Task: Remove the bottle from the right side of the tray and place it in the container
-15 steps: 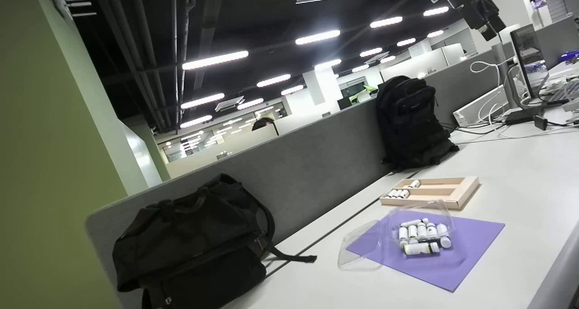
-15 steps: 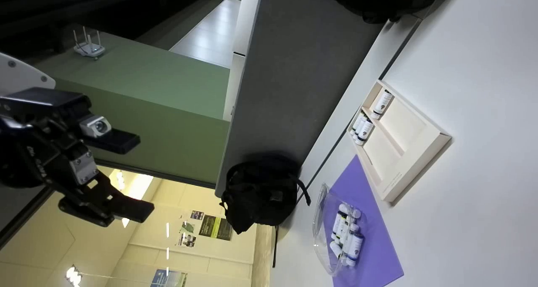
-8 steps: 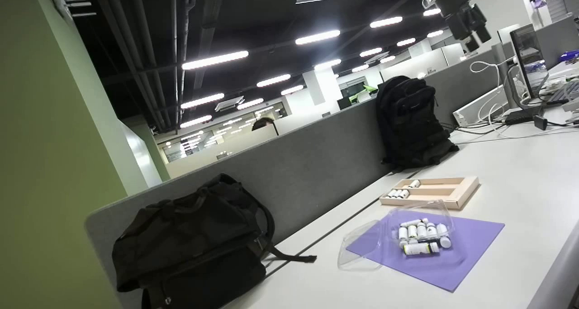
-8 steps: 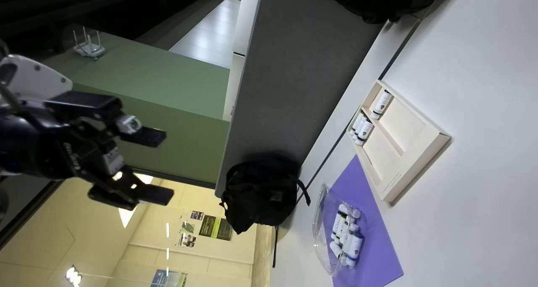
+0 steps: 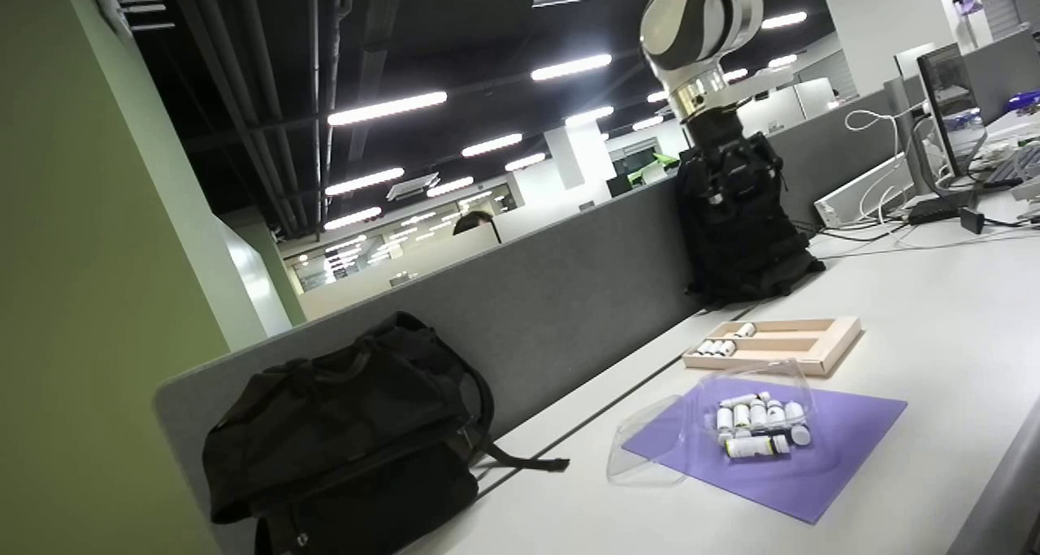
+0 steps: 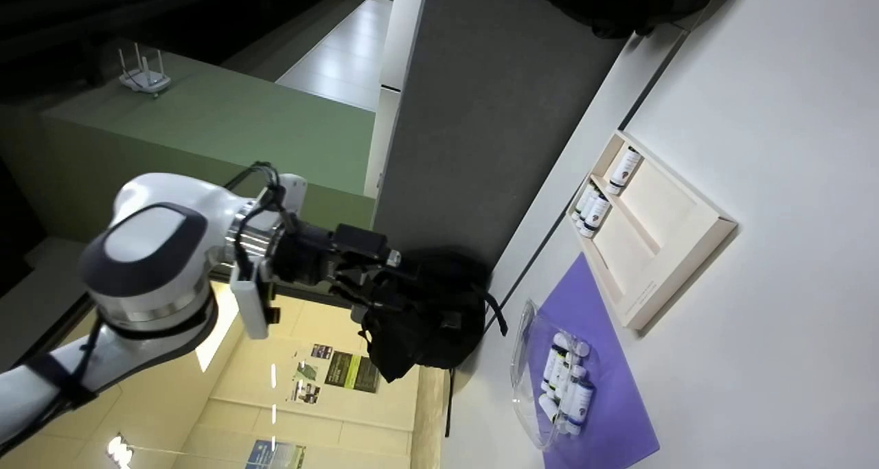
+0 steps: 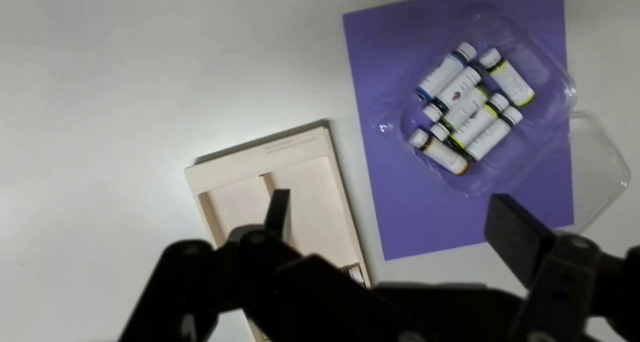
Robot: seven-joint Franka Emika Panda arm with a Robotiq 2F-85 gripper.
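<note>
White tabletop (image 7: pixel 100 91) stretching around the tray (image 7: pixel 260 159), purple sheet (image 7: pixel 415 217) near its edge, jaws wide apart, empty

No wording can be read. The fine print (image 7: pixel 295 144) on the wide end of the tray (image 7: pixel 240 167), the end farther from the edge of the bench (image 5: pixel 934 311) along the partition (image 5: pixel 569 295), is too small to make out, as are the labels (image 7: pixel 489 139) on the bottles (image 7: pixel 442 76) in the tub (image 7: pixel 569 89) and the tray. Posters (image 6: pixel 352 371) well beyond the bench are equally unreadable.
</note>
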